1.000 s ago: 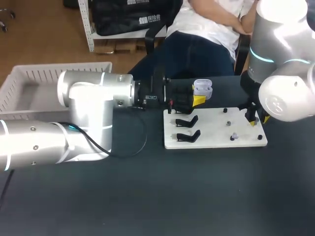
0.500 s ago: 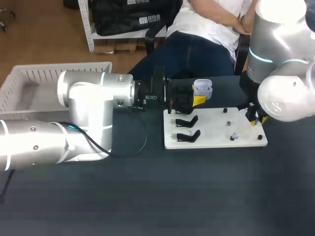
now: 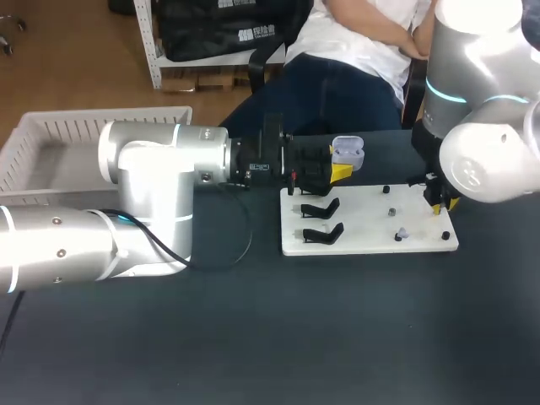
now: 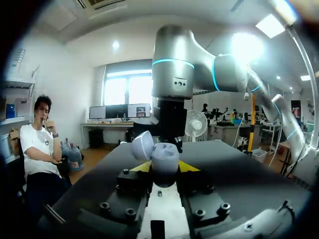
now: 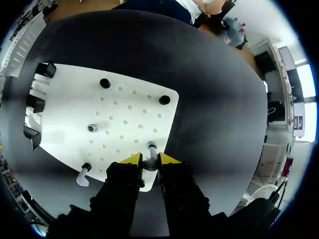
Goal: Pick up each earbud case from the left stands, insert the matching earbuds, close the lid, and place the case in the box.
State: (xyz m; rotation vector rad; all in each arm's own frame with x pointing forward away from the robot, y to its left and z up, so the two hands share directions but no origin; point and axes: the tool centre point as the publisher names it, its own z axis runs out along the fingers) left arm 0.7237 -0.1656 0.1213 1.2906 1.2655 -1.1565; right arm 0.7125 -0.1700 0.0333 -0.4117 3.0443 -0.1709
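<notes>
My left gripper (image 3: 337, 174) is shut on a pale open earbud case (image 3: 348, 153), held level just behind the white board (image 3: 371, 240). In the left wrist view the case (image 4: 164, 158) sits between the yellow tips with its lid (image 4: 142, 143) flipped up. My right gripper (image 3: 440, 205) points down at the board's right edge. In the right wrist view its fingers (image 5: 132, 159) press from both sides on a white earbud (image 5: 149, 155) standing on a peg. A second earbud (image 5: 81, 176) stands on a peg beside it, seen also as the earbud (image 3: 403, 231) on the board's front.
Three empty black case stands (image 3: 321, 207) (image 3: 324, 233) sit on the board's left side. Small black pegs (image 5: 104, 83) (image 5: 164, 99) and a grey peg (image 5: 92, 128) dot the board. A white slatted box (image 3: 51, 139) stands at the table's far left.
The right gripper's fingers have closed in around the earbud on the peg. The left arm and the case have not moved.
</notes>
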